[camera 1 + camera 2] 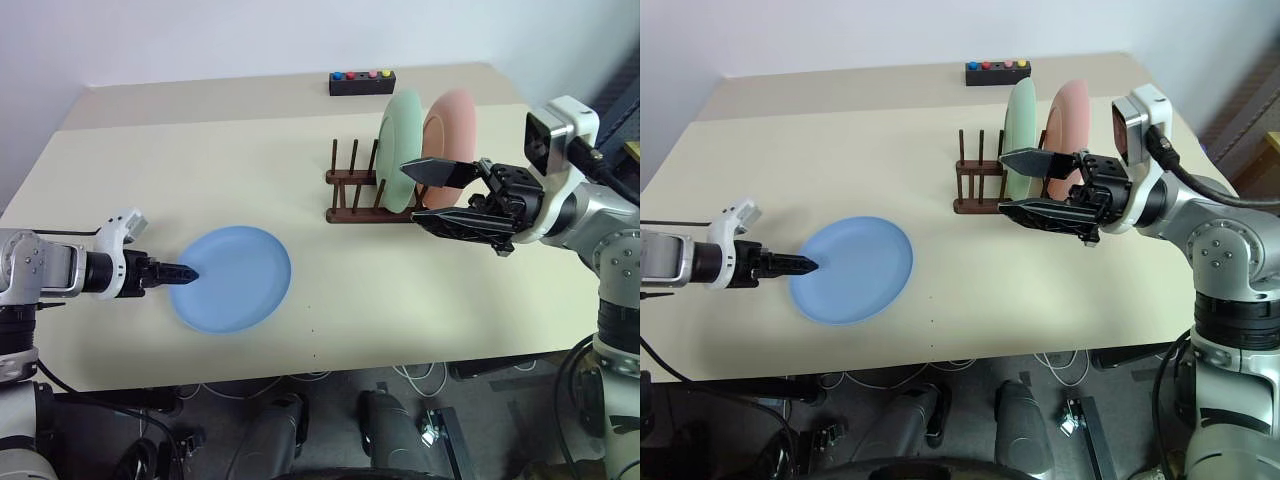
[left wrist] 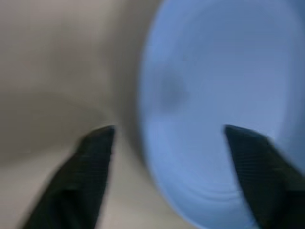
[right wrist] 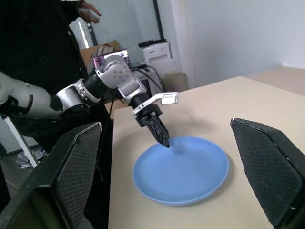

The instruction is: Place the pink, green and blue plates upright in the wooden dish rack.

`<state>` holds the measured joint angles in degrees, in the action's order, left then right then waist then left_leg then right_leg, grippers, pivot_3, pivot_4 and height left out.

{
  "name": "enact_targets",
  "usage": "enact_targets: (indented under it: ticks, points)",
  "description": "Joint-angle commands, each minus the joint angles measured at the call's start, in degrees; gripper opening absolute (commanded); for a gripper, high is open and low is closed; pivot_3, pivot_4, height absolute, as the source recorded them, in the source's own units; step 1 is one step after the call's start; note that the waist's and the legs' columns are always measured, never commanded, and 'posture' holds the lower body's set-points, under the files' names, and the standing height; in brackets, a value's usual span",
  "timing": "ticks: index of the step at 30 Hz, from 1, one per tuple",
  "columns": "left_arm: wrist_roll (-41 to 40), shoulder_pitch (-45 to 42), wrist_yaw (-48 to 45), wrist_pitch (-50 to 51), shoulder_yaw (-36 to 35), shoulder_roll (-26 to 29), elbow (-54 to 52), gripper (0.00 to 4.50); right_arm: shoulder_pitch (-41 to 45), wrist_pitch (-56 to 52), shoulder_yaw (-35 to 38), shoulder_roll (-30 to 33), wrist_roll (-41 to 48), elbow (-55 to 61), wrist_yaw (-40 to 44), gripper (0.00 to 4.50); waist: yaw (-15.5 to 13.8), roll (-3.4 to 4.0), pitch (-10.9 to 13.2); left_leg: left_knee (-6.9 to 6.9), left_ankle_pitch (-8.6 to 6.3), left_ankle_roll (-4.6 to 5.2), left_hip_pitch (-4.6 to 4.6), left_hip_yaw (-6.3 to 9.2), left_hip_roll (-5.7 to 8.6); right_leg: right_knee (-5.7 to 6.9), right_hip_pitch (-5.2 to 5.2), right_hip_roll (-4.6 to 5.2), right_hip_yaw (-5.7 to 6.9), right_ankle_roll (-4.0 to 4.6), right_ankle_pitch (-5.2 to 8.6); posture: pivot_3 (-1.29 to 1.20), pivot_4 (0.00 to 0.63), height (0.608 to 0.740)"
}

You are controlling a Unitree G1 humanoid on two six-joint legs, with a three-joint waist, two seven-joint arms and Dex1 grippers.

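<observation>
The blue plate (image 1: 232, 278) lies flat on the table's front left. My left gripper (image 1: 187, 273) reaches its left rim, pointing down and to the right. In the left wrist view its fingers (image 2: 97, 143) stand apart, astride the rim of the blue plate (image 2: 219, 95), so it is open. The green plate (image 1: 402, 140) and the pink plate (image 1: 452, 120) stand upright in the wooden dish rack (image 1: 350, 190) at the back right. My right gripper (image 1: 425, 193) hovers open just in front of those two plates, holding nothing.
A small black box with coloured buttons (image 1: 362, 82) sits at the table's far edge behind the rack. The rack's left pegs (image 1: 336, 160) stand free. A person in dark clothing (image 3: 38, 38) stands beyond the table's left side.
</observation>
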<state>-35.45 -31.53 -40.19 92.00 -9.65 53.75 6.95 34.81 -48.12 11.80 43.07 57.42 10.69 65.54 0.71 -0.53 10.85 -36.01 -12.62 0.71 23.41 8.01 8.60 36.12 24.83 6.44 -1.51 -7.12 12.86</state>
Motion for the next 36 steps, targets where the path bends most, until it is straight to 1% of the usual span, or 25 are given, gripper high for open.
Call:
enact_targets:
  ticks: [1,2,4,5,10,13,17,19,21,23,24,26,27,29,31,33,35,36]
  points:
    - [-0.19,-0.90,0.53,0.47,0.33,-0.70,1.03,1.73,-0.69,0.77,0.76,0.84,-0.41,1.96,-0.31,4.50,-0.08,0.00,0.00,-0.01,0.00,0.00,0.00,0.00,0.00,0.00,-0.01,0.00,0.00,0.00,0.00,0.00,0.150,0.740]
    - [-0.42,-1.06,0.71,0.50,0.05,-1.18,1.41,1.15,-0.80,0.72,0.90,0.83,-0.31,2.08,-0.44,4.50,-0.15,0.00,0.00,-0.02,0.00,0.00,0.00,0.00,0.00,-0.01,-0.02,0.00,0.00,0.00,0.00,0.00,0.150,0.740]
    - [-0.33,-1.08,0.97,0.50,0.03,-1.55,1.50,0.20,-0.74,0.48,1.30,0.82,0.11,2.29,-0.88,4.50,-0.16,-0.01,-0.01,-0.02,0.00,0.00,0.00,0.00,0.00,-0.01,-0.03,0.01,0.00,0.00,0.00,0.00,0.150,0.740]
    - [-0.17,-1.05,1.21,0.49,-0.04,-1.70,1.54,0.06,-0.67,0.51,1.45,0.84,0.17,2.32,-1.11,4.50,-0.16,-0.02,-0.01,-0.02,-0.01,-0.01,0.00,0.00,0.00,-0.01,-0.03,0.01,0.00,0.00,0.00,0.00,0.150,0.740]
    - [0.50,-1.56,2.39,-0.12,-1.41,-2.82,2.79,0.06,-0.13,0.82,1.28,0.87,0.00,1.81,-1.25,4.50,-0.01,0.00,-0.03,-0.01,0.00,-0.01,-0.01,0.00,0.00,0.00,-0.02,0.01,0.00,0.00,0.00,0.00,0.150,0.740]
    - [-0.60,-2.47,2.56,-0.05,-4.90,-4.00,2.75,0.06,0.17,1.21,0.79,1.03,-0.45,2.07,-0.77,4.50,-0.08,0.00,-0.03,-0.02,0.00,-0.01,-0.01,0.00,0.00,0.00,-0.03,0.02,0.00,0.00,0.00,0.00,0.150,0.740]
    - [-1.39,-2.80,3.15,-2.12,-10.13,-5.47,-0.04,0.06,1.01,1.50,0.28,1.31,-0.89,2.22,0.01,4.50,-0.10,-0.02,-0.02,-0.03,0.00,-0.01,0.00,0.00,0.00,-0.01,-0.02,0.02,0.00,0.00,0.00,0.00,0.150,0.740]
    - [-1.37,-3.76,4.15,-5.27,-13.69,-6.62,-0.98,0.06,1.21,3.34,-1.36,1.76,-3.70,2.77,0.61,4.50,-0.09,-0.02,-0.02,-0.03,0.00,-0.01,0.00,0.00,0.00,-0.01,-0.02,0.02,0.01,0.00,0.00,0.00,0.150,0.740]
    - [-2.00,-6.16,5.91,-7.20,-18.76,-9.22,-1.15,0.06,1.53,7.33,-3.77,1.94,-8.50,3.34,1.04,4.50,-0.10,-0.03,-0.02,-0.04,0.00,-0.02,0.00,0.00,0.00,0.00,-0.02,0.01,0.02,0.00,0.00,0.00,0.150,0.740]
    - [-2.74,-8.39,8.03,-8.69,-23.12,-12.20,-1.58,0.06,3.64,10.71,-4.84,1.10,-11.88,2.15,0.11,4.50,-0.09,-0.04,-0.02,-0.06,0.00,-0.03,0.01,0.00,0.00,-0.01,-0.03,0.01,0.04,0.00,0.00,0.00,0.150,0.740]
    - [-3.33,-9.34,9.03,-8.76,-24.95,-13.67,-2.20,0.06,4.93,14.34,-6.23,1.05,-15.71,1.22,-0.23,4.50,-0.09,-0.04,-0.02,-0.07,0.00,-0.03,0.01,0.00,0.01,-0.01,-0.03,0.02,0.03,-0.01,-0.01,0.00,0.150,0.740]
    - [-4.67,-11.30,11.51,-9.63,-28.76,-17.19,-3.63,0.06,6.59,25.95,-9.89,0.96,-26.08,-0.62,-0.40,4.50,0.00,-0.04,-0.02,-0.08,0.00,-0.04,0.01,-0.02,0.01,-0.01,-0.03,0.02,0.04,-0.01,-0.01,0.00,0.150,0.740]
    - [-5.59,-12.72,13.03,-8.96,-31.22,-19.20,-4.01,0.06,7.38,30.67,-11.26,0.54,-29.91,-1.42,-0.54,4.50,-0.01,-0.05,-0.03,-0.08,0.01,-0.05,0.01,-0.02,0.01,-0.01,-0.03,0.01,0.04,-0.01,-0.01,0.00,0.150,0.740]
    - [-6.87,-14.03,15.77,-10.65,-34.37,-22.75,-5.66,0.06,8.61,35.52,-12.59,-0.87,-32.63,-1.18,-0.38,4.50,0.02,-0.11,-0.04,-0.08,0.15,-0.31,0.01,-0.02,0.00,0.00,-0.03,-0.01,0.06,-0.02,-0.01,0.00,0.150,0.740]
    - [-8.00,-15.35,19.26,-11.53,-37.90,-26.20,-6.16,0.06,9.69,42.41,-13.72,-2.43,-36.74,-1.48,-1.51,4.50,0.16,-0.11,-0.04,-0.10,0.17,-0.36,0.01,-0.02,0.00,0.01,-0.02,-0.01,0.05,-0.03,-0.02,0.00,0.150,0.740]
    - [-9.27,-16.72,23.46,-14.06,-41.48,-30.29,-6.77,0.06,11.43,46.42,-14.38,-4.06,-39.21,-2.07,-2.59,4.50,0.14,-0.12,-0.03,-0.11,0.21,-0.43,0.01,-0.02,0.00,0.03,-0.02,-0.02,0.05,-0.03,-0.02,0.00,0.150,0.740]
    - [-10.32,-17.62,28.04,-17.16,-43.76,-34.71,-7.91,0.06,13.55,55.70,-16.23,-5.10,-45.74,-3.88,-4.18,4.50,0.05,-0.14,-0.02,-0.14,0.23,-0.45,0.01,-0.02,0.00,0.03,-0.03,-0.02,0.05,-0.06,-0.04,0.00,0.150,0.740]
    - [-11.38,-17.80,29.80,-18.16,-44.26,-37.02,-8.89,0.06,15.05,62.08,-17.40,-5.47,-50.58,-5.77,-6.07,4.50,0.01,-0.16,-0.04,-0.15,0.23,-0.46,0.01,-0.02,0.00,0.02,-0.04,-0.03,0.05,-0.08,-0.05,0.00,0.150,0.740]
